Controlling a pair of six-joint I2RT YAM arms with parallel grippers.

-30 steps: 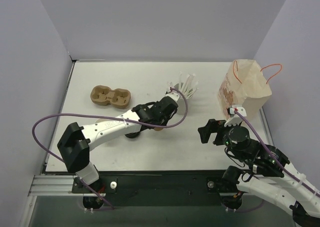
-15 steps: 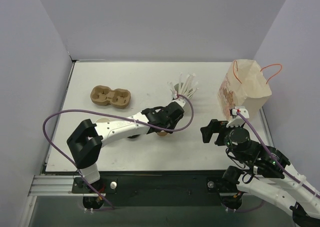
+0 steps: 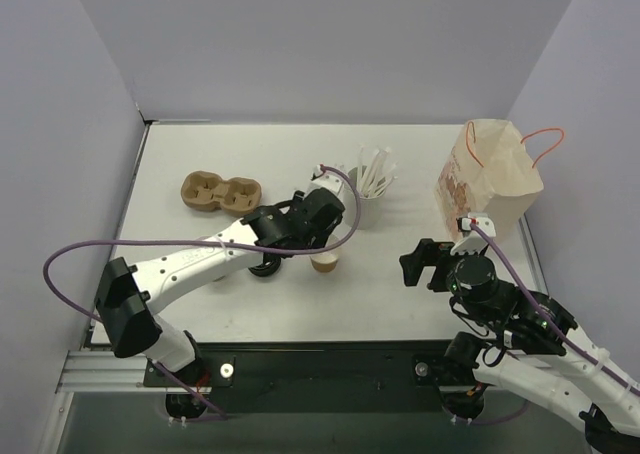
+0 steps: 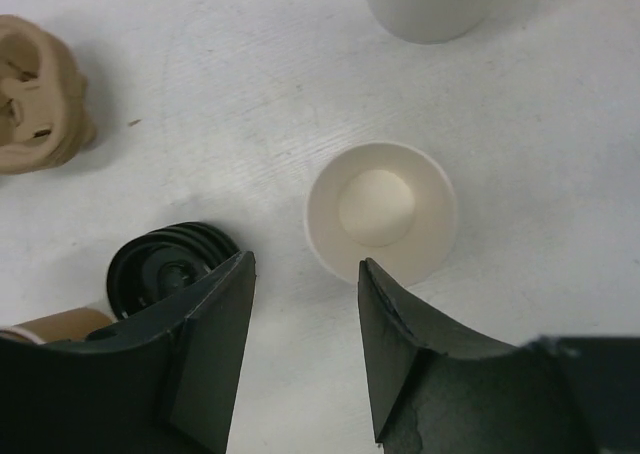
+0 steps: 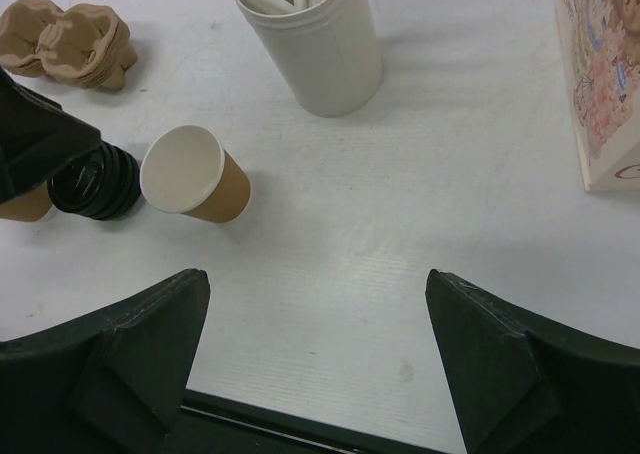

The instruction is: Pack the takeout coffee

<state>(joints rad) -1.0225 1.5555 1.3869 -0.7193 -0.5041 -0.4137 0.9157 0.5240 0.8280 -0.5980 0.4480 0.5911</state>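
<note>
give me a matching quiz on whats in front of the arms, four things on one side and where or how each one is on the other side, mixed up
Things
1 lidless paper cup
2 pulp cup carrier
3 paper bag
4 white pot

Place or state
a farthest right, with an orange handle
b holds white sticks
c upright and empty, near the middle
d farthest left, brown, two wells

Pairs: 1-c, 2-d, 3-a, 4-b
</note>
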